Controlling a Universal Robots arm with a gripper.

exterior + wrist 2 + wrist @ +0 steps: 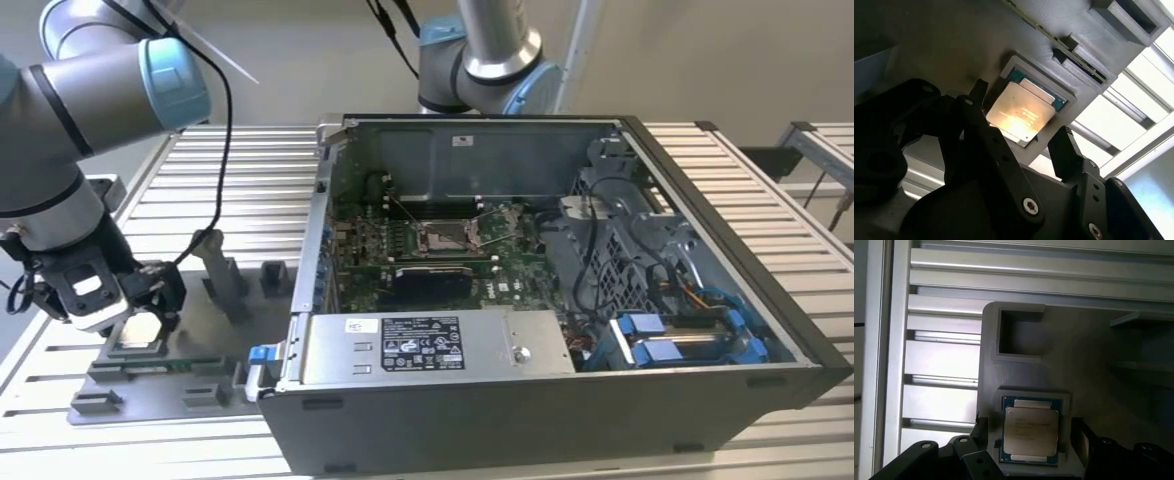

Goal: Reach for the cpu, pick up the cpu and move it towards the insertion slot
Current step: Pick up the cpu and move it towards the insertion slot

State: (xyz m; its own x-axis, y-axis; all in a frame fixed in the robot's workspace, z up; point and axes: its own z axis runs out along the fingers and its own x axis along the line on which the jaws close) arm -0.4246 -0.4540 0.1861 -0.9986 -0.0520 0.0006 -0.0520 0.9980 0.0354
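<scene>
The pincer (1021,112) is hanging spread over the grey fixture (1089,340) at the exterior view's left, its two black fingers (1064,150) standing on either side of the cpu (1031,430), though whether they are touching it I cannot tell. The cpu is lying flat, silvery face up, in the fixture's square pocket. Well apart, toward the exterior view's right, the insertion slot (445,235) is sitting in the green motherboard (360,250) inside the open computer case (534,420), which is resting on the slatted desk (254,170).
</scene>
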